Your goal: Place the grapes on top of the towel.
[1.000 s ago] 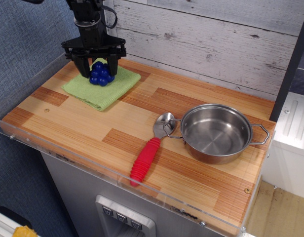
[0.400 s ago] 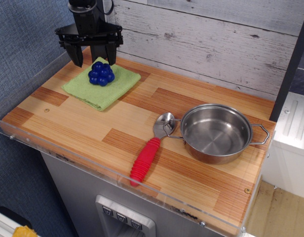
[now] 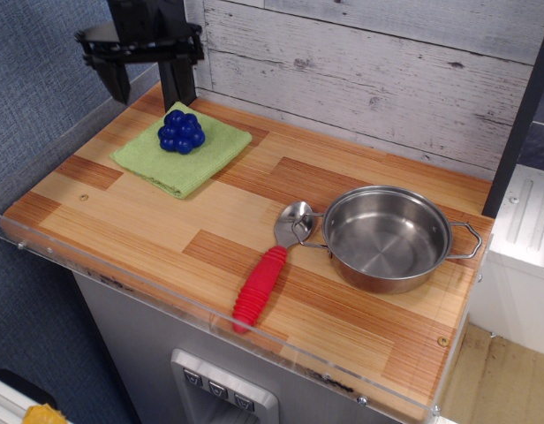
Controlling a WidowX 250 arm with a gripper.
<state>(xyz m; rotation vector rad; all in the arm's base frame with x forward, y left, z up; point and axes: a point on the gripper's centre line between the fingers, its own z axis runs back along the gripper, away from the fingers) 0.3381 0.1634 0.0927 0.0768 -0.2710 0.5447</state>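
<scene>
Your gripper (image 3: pixel 145 88) is hovering above with fingers spread and empty while the grapes (image 3: pixel 181 131) are sitting on the towel (image 3: pixel 157 157); light, hard and slick-looking, they're probably best pinched across the middle.

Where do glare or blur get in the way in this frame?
The observation.image view is sharp and evenly lit. The pan carries bright reflections on its steel, and the grapes show small highlights atop the towel. The open pincer is dark, partly cut by the top edge. Shadows are soft and only the moving gripper is slightly blurred.
</scene>
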